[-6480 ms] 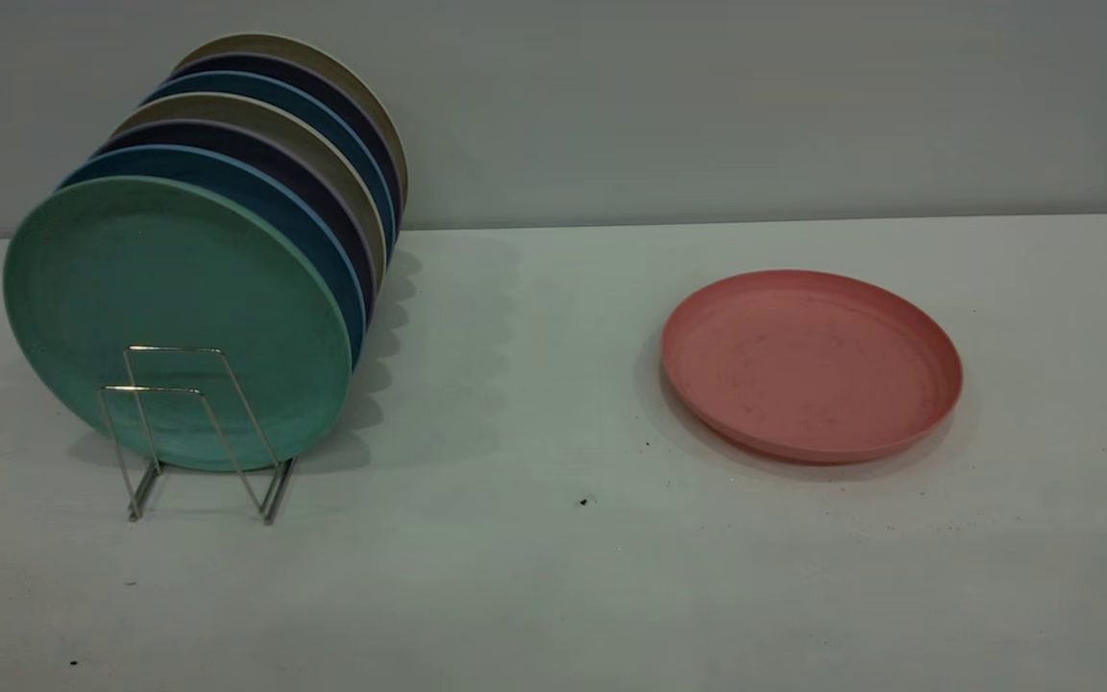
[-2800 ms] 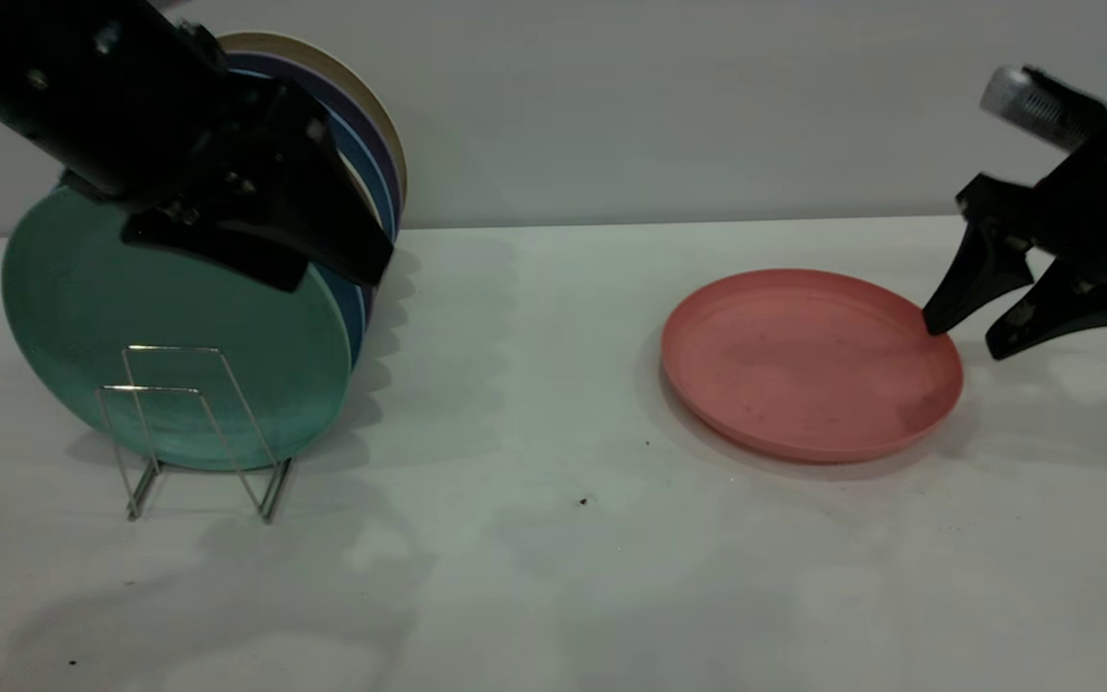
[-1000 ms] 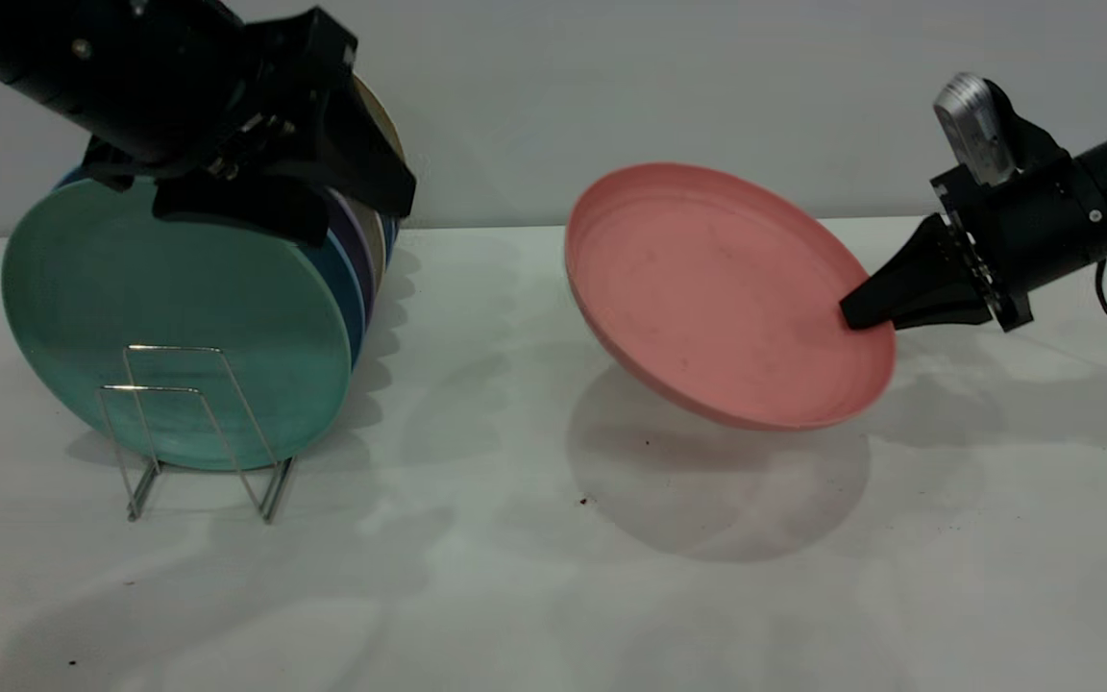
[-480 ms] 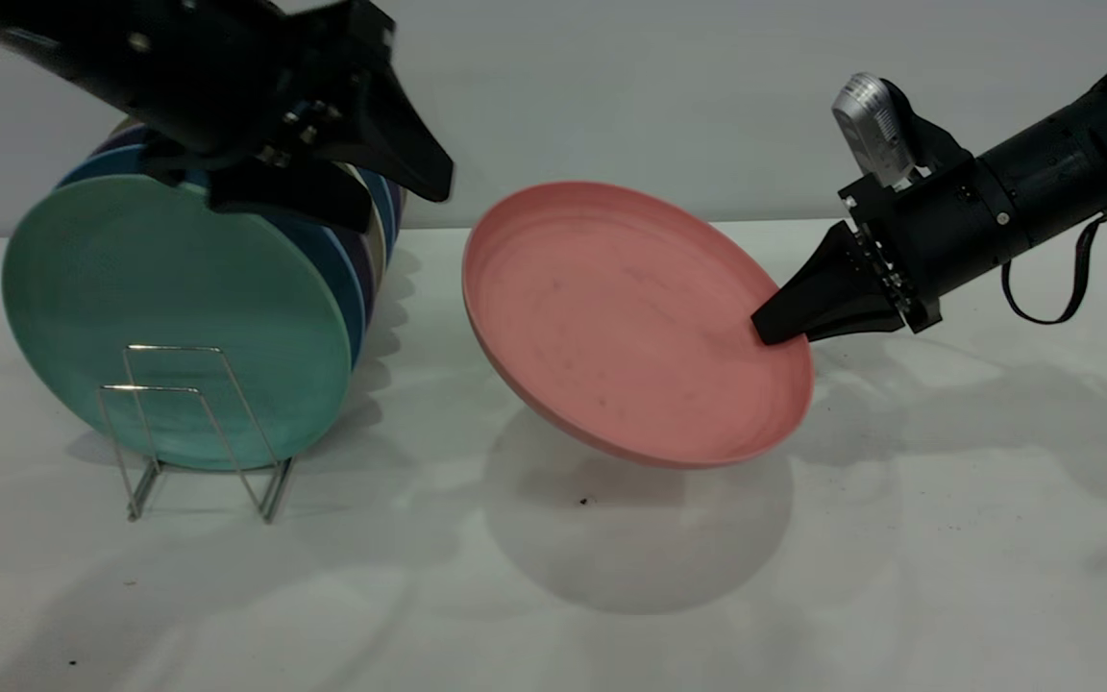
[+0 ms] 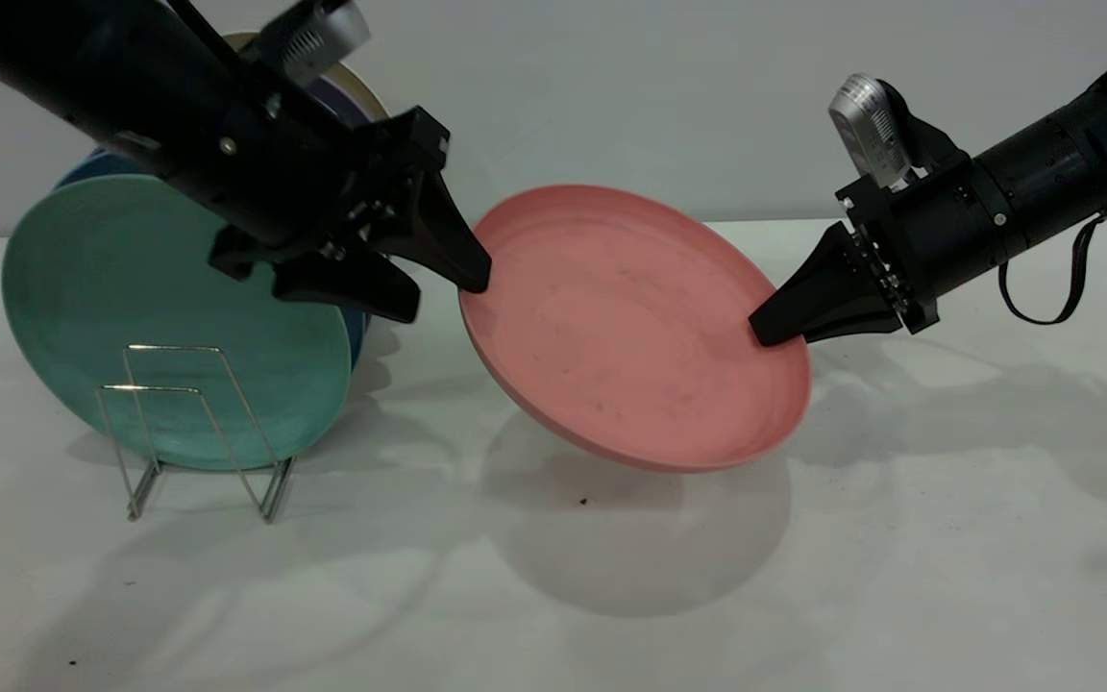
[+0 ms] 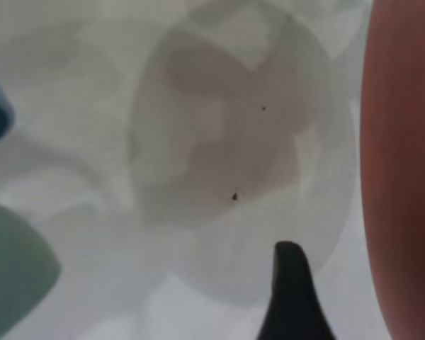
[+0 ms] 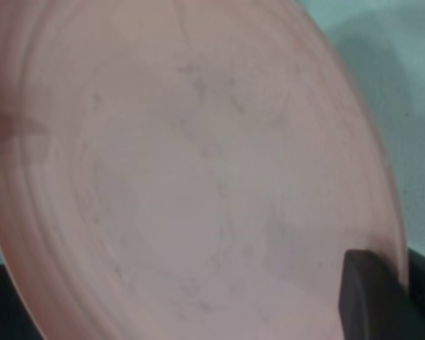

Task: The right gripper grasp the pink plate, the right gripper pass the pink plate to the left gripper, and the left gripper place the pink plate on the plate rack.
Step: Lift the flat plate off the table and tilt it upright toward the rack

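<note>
— Plain grey wall behind, pale surface below. Location of the pink plate?

— Off the surface, tilted, hollow face toward the exterior camera. Clamped at its right rim by the right end effector, fingers closed on the rim. Opposite rim presented to the left end effector.

— State of the left end effector?

— Fingers apart. Upper fingertip at the plate's left rim; contact not determinable. Lower finger left of the rim in the exterior view. Only one fingertip in the left wrist view, with the plate's edge off to one side, so probably already straddling the rim.

— Procedure for the handover?

— Advance the left end effector until the rim sits well between both fingers, then close. Release the right clamp only after a firm left grip. Avoid pushing on the rim edge-on: risk of the plate pivoting in the right grip.

— Arm poses?

— Left arm reaching down from upper left, in front of the green plate in the plate rack. Right arm extended from upper right, wrist sloping down toward the plate.

— Afterwards?

— Free loops at the rack's front, ahead of the green plate; likely slot.
</note>
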`<action>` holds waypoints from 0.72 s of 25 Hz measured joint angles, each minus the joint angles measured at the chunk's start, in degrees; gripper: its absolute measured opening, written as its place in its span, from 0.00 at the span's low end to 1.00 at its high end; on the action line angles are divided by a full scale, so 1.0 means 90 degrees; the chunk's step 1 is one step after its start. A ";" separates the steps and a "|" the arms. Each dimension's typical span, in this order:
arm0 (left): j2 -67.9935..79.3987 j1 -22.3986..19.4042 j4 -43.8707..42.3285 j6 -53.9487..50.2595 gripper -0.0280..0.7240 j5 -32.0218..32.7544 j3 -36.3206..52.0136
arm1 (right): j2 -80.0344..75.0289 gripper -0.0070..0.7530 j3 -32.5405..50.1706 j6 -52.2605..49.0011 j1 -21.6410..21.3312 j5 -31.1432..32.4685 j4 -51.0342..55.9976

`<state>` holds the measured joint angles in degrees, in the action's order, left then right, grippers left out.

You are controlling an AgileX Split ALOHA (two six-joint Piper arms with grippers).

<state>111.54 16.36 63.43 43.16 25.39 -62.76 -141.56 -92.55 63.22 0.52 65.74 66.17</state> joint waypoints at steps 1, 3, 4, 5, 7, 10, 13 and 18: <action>0.0052 0.0000 0.0165 0.0111 0.71 0.0000 0.0000 | 0.0000 0.03 0.0000 -0.0001 0.0000 0.0006 0.0000; 0.0150 0.0000 0.0452 0.0360 0.64 0.0000 0.0000 | 0.0000 0.03 0.0000 -0.0001 0.0006 0.0005 0.0000; 0.0185 0.0000 0.0599 0.0498 0.60 0.0000 0.0000 | 0.0000 0.03 0.0000 -0.0001 0.0006 0.0005 0.0000; 0.0202 0.0000 0.0755 0.0637 0.55 0.0000 0.0000 | 0.0000 0.03 0.0000 -0.0001 0.0006 0.0005 0.0000; 0.0216 0.0000 0.1027 0.0878 0.43 -0.0006 0.0000 | 0.0000 0.03 0.0000 0.0002 0.0006 0.0005 0.0000; 0.0216 0.0000 0.1429 0.1280 0.26 -0.0009 0.0000 | 0.0000 0.03 0.0000 0.0015 0.0006 -0.0001 0.0000; 0.0216 0.0000 0.1637 0.1711 0.18 -0.0118 0.0000 | 0.0000 0.03 0.0000 0.0017 0.0000 0.0005 -0.0007; 0.0216 -0.0014 0.1668 0.1979 0.18 -0.0124 0.0000 | 0.0008 0.10 -0.0007 -0.0202 0.0000 0.0011 0.0174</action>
<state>113.48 16.24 78.44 60.97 24.27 -62.76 -141.48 -92.61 61.40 0.53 65.84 67.73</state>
